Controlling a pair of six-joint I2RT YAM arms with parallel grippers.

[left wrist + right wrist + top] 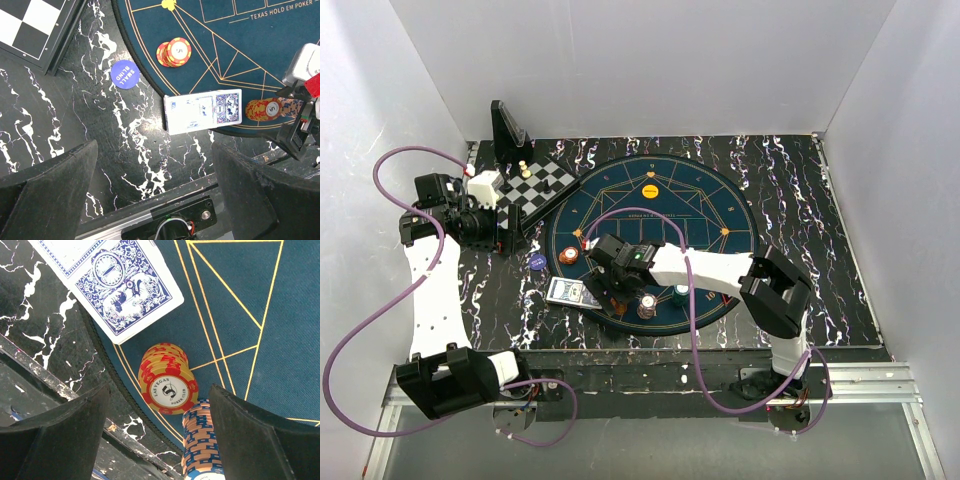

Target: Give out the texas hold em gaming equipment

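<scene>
Black marbled tabletop (800, 200) carrying a round blue mat (705, 200). The right gripper (159, 390), jaws wide and holding nothing, hangs over an orange chip stack (167, 387) at the mat's near edge, with a second stack (200, 450) just beside it. Blue-backed cards (202, 111) lie across the mat's near-left edge. The left gripper (154, 147), also wide and empty, hangs over the tabletop's near-left part, near a blue marker (124, 74) just off the mat. A red-yellow stack (174, 52) sits just inside that edge.

The black marbled table (820, 220) bears a round mat (705, 200), chessboard (542, 185), blue marker (538, 262), cards (570, 292).
</scene>
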